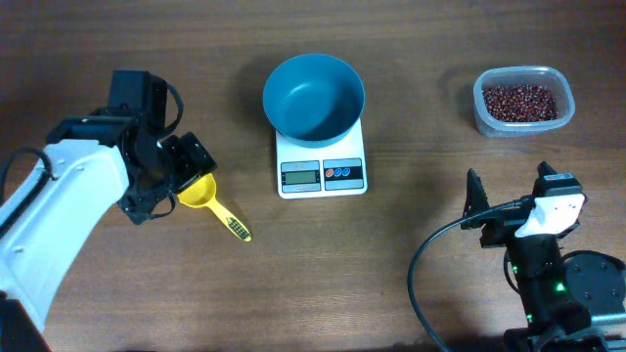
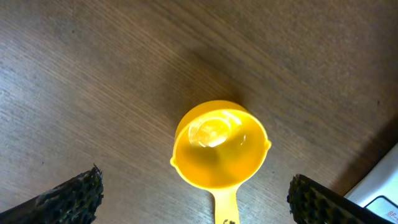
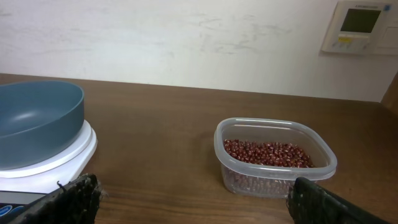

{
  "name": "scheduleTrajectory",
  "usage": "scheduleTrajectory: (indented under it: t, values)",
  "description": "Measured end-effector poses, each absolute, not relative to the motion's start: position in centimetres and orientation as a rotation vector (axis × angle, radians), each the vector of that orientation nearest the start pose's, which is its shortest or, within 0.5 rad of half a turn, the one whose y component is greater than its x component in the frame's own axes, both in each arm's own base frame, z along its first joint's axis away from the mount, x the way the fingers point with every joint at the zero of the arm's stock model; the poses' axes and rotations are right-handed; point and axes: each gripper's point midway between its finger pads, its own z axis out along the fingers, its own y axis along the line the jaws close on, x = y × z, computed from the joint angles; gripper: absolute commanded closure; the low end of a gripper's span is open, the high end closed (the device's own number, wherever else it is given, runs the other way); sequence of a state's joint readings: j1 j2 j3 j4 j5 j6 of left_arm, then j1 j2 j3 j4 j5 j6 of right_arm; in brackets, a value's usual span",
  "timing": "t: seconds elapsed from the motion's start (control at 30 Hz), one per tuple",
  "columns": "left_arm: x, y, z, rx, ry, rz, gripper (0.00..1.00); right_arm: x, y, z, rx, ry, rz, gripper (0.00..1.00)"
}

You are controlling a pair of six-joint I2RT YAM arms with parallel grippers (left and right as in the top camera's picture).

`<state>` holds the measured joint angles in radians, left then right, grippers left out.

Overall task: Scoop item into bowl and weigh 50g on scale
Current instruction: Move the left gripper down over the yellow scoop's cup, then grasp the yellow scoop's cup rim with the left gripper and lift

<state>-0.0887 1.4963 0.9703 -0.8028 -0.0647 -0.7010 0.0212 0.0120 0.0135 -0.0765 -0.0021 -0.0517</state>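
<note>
Currently the left jaws are hovering wide open above the yellow scoop [image 2: 219, 149], its cup lying between them on the worktop [image 2: 93, 74]. By my judgement they should be going down to close on the round cup, not the handle. The right jaws are gaping too, holding nothing. Ahead of them the beans [image 3: 267, 154] are sitting in the clear tub [image 3: 277, 122], with the bowl [image 3: 37, 118] resting on the scale [image 3: 68, 155] ahead-left. The wrist view is cutting off most of the handle, and the display is unreadable.

Your overhead looks straight down on the whole table [image 1: 411, 117], left wrist view close above the scoop [image 2: 219, 146] between its fingers [image 2: 71, 198], right wrist view low and level, bowl [image 3: 34, 121] and tub [image 3: 273, 155] ahead, shared with overhead.
</note>
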Motion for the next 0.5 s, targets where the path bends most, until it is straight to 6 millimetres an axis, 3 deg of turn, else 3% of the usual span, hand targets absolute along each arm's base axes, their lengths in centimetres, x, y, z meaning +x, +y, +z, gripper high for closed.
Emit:
scheduleTrajectory:
  t: [0.07,0.2,0.37,0.47,0.5]
  values:
    - [30.1,-1.6,6.6,-0.883,2.755,-0.05,0.01,24.6,0.6,15.9,-0.062,1.645,-0.022,0.01]
    - [30.0,-1.6,4.2,-0.898,2.813,-0.013,0.0,24.6,0.6,15.9,-0.062,1.645,-0.022,0.01]
    - [30.4,-1.6,1.6,-0.912,2.854,0.014,0.12,24.6,0.6,15.9,-0.062,1.645,-0.022,0.01]
    - [30.7,-1.6,1.1,-0.914,2.854,0.015,0.29,24.6,0.6,15.9,-0.062,1.645,-0.022,0.01]
    - [30.9,-1.6,1.2,-0.912,2.844,0.008,0.3,24.6,0.6,15.9,-0.062,1.645,-0.022,0.01]
